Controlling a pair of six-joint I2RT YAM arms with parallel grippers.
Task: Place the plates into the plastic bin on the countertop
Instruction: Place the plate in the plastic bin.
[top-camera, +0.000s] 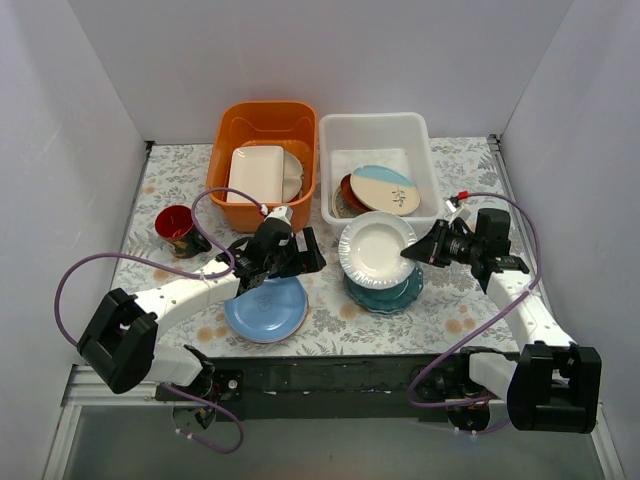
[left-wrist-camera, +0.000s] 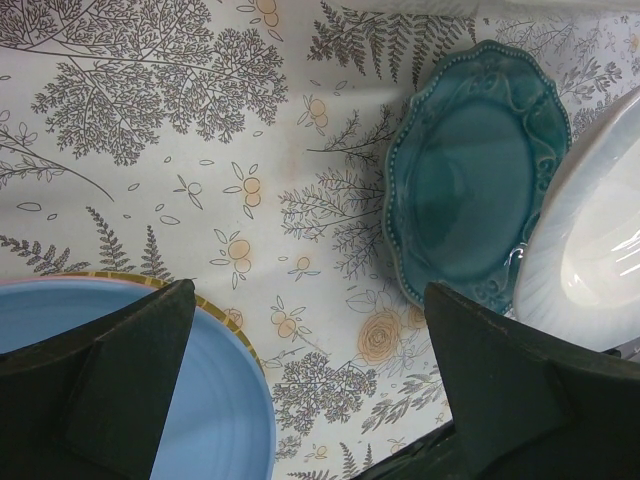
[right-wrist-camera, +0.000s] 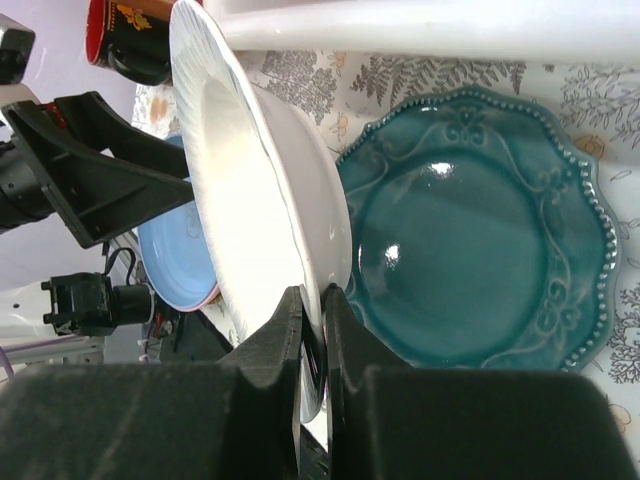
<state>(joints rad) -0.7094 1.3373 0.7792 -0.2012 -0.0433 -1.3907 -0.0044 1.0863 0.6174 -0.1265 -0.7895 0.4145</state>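
Note:
My right gripper (top-camera: 408, 253) is shut on the rim of a white plate (top-camera: 376, 248) and holds it lifted over a teal scalloped plate (top-camera: 384, 291); the right wrist view shows the white plate (right-wrist-camera: 250, 190) on edge above the teal one (right-wrist-camera: 470, 230). My left gripper (top-camera: 303, 257) is open and empty, above the cloth between a light blue plate (top-camera: 265, 308) and the teal plate (left-wrist-camera: 470, 170). The blue plate (left-wrist-camera: 190, 400) lies on other plates. The white plastic bin (top-camera: 378, 130) at the back holds a blue-and-cream leaf plate (top-camera: 385, 188) and a red-brown one (top-camera: 352, 190).
An orange tub (top-camera: 262, 120) beside the bin holds a cream rectangular dish (top-camera: 256, 173). A red cup (top-camera: 178, 226) stands on the floral cloth (top-camera: 450, 310) at the left. White walls close in the sides and back.

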